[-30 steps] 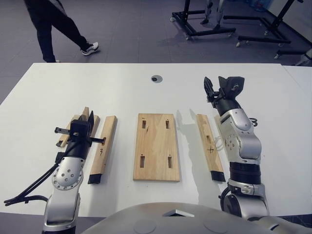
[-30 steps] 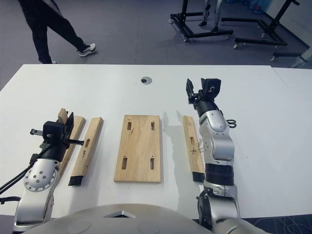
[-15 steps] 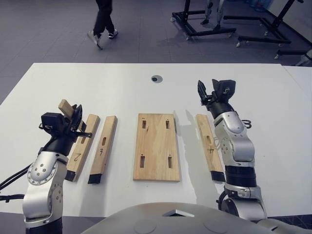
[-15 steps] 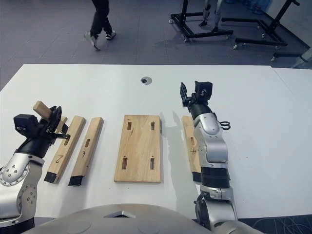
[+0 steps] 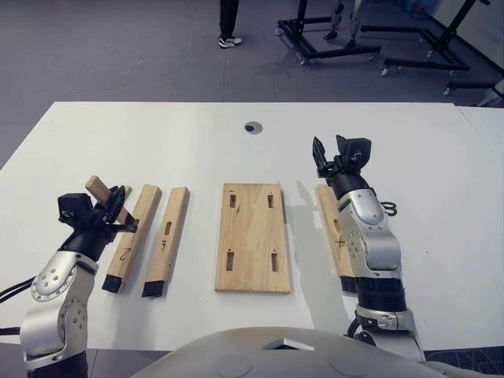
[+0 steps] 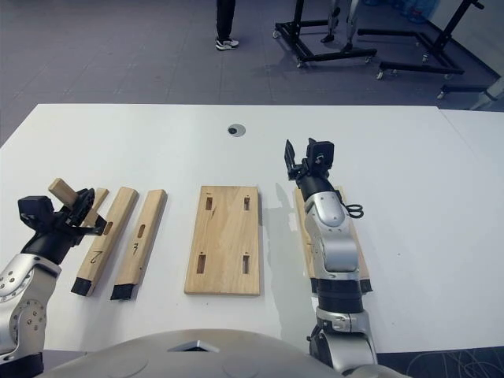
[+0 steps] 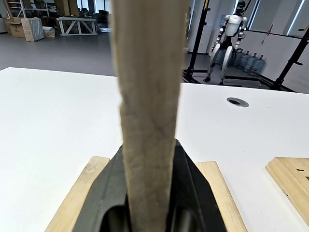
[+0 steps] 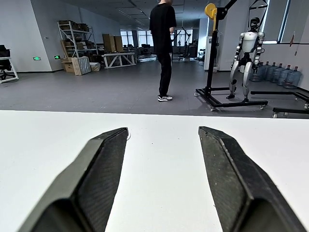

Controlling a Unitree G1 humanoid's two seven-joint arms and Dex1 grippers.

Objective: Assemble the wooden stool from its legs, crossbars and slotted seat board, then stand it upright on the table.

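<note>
White table in front of me. Slotted seat board lies flat at centre, 4 slots up. On my left, 2 legs side by side, dark ends toward me: one marked 2, one marked 3. Another wood pc just beyond the 2 leg, mostly hid. On my right, leg marked +, w/ a 2nd pc beside it. Round hole at far centre.

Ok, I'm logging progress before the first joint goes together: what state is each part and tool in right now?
left tool, shut on crossbar
crossbar, held tilted above the table
right tool, open, empty
seat board, flat, slots empty
leg 2, flat, unattached
leg 3, flat, unattached
cross-marked leg, flat, unattached
</note>
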